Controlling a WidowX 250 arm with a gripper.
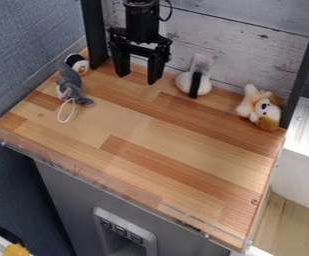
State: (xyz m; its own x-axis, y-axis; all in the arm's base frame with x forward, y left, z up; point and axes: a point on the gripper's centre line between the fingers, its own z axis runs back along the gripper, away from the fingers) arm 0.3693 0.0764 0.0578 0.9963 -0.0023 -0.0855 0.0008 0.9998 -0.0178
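Observation:
The gripper hangs at the back of the wooden table, left of centre, with its two fingers wide apart and nothing between them. Just right of it, against the back wall, sits a white rounded object with a black strip down its front. Left of the gripper, at the table's left edge, lies a grey plush toy with a white string loop. A black-and-white toy sushi roll with an orange filling is behind the grey toy. At the right back corner sits a brown-and-white plush dog.
A low clear rim runs along the table's front edge. Black posts stand at the back left and back right, with a whitewashed plank wall between them. A blue-grey panel borders the left side.

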